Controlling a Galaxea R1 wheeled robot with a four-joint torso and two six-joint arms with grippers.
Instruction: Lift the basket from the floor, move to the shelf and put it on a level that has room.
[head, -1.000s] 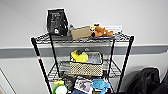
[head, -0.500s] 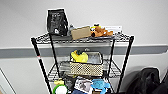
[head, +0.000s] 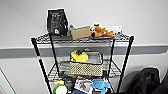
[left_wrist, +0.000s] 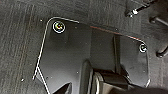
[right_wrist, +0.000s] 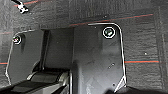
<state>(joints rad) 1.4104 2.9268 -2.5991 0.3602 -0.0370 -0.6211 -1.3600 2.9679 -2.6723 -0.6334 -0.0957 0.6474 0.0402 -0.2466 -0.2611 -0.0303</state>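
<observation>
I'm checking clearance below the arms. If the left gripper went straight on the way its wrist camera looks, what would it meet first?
Probably the robot's own base plate; dark grey carpet lies beyond it, with nothing seen between. Depth is unclear, and the gripper's fingers cannot be made out.

Probably an office: grey carpet tiles (left_wrist: 22, 37), plain wall (head: 140, 15), black wire shelf (head: 82, 40) of oddments.
</observation>
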